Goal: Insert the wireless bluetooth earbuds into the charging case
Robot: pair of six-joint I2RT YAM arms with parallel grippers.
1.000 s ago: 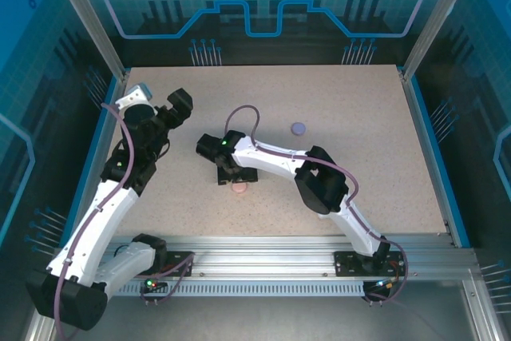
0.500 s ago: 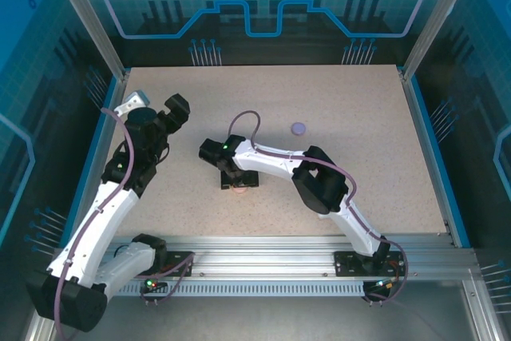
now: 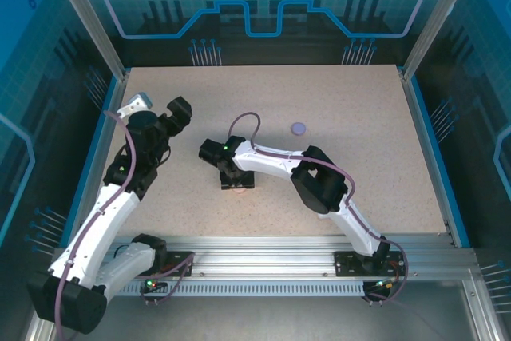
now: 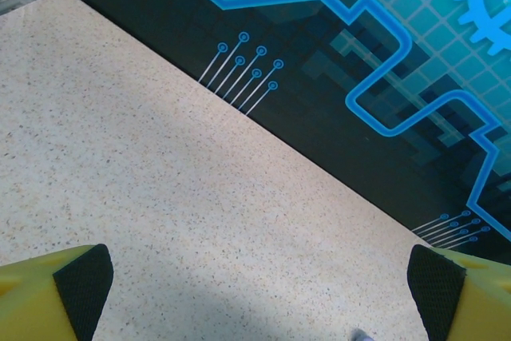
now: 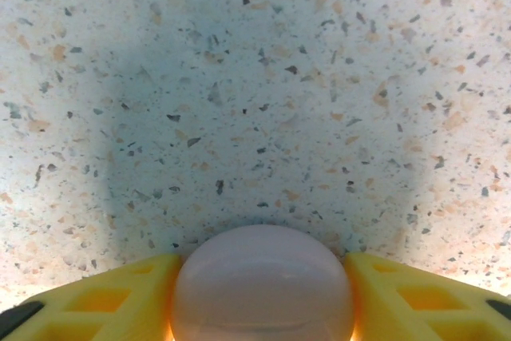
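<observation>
Change, right side: came down over the last second from just above the pink case point(image 3: 238, 190) to desk point(image 3: 359, 101) level, with the right fingers point(image 5: 120, 297) drawing in from wide to roughly half their spread.
Right fingers now: yellow tips flush against both flanks of the pink case point(image 5: 262, 281), no gap visible on either side; looks like a pinch just made or about to firm up.
Change, left side: almost none; arm shifted slightly near the left edge of the desk.
Left fingers point(image 4: 84, 285): spread as wide as they go, black pads at the two lower corners of the wrist view, nothing between them but bare desk.
Meaning for the task: judged as the pickup or steadying of the case, an early step; lid probably still to be opened before any earbuds go in.
Where the pink case is: on the desk, about midway between left and right edges, a little nearer the near edge than the far one, mostly hidden under the right fingers from above.
How it looks: pale pink, smooth, rounded like a pebble, slightly glossy, with a faint seam low on the front; seems shut. Whether anything sits inside: cannot tell.
Other case: small purple case point(image 3: 299, 128), lying flat toward the far edge, well apart from the pink one, untouched.
</observation>
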